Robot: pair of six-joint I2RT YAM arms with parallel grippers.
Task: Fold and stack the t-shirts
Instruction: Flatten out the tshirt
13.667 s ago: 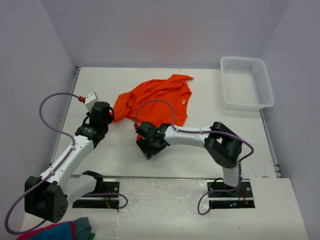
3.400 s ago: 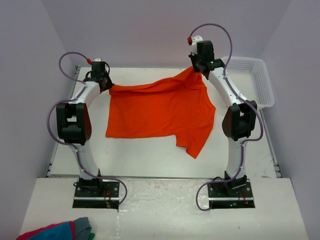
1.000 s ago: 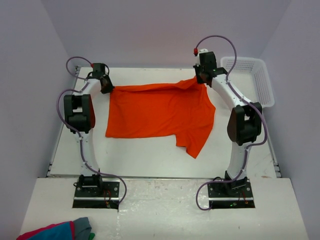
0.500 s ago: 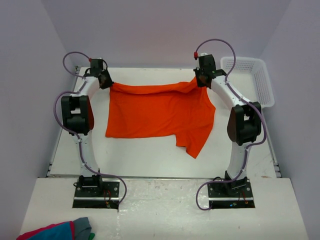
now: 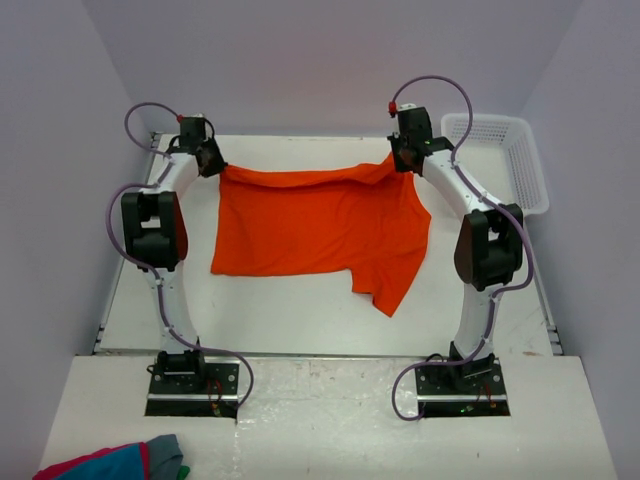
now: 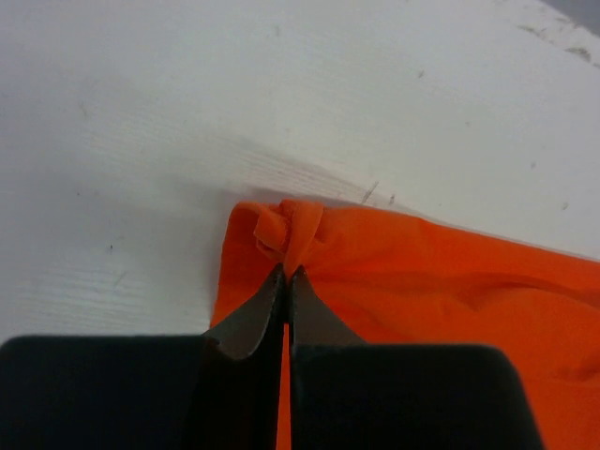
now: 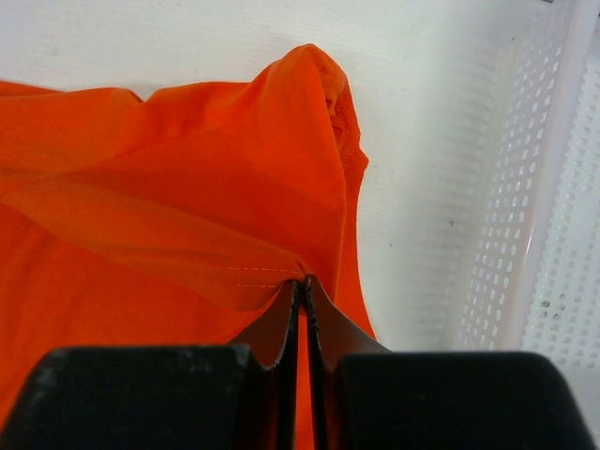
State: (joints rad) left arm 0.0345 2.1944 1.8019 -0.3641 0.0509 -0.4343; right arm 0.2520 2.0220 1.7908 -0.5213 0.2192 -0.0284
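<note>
2 tools (image 6: pixel 286 274) (image 7: pixel 302 281) grip 1 t-shirt (image 5: pixel 320 222); 1 basket (image 5: pixel 497 211).

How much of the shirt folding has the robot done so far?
Only the getting-ready part is done. The orange t-shirt lies spread open on the table, mostly flat. Right now the left gripper and the right gripper each pinch one far corner of it. Nothing is folded yet, a flap sticks out on the near side, and there is no stack.
</note>
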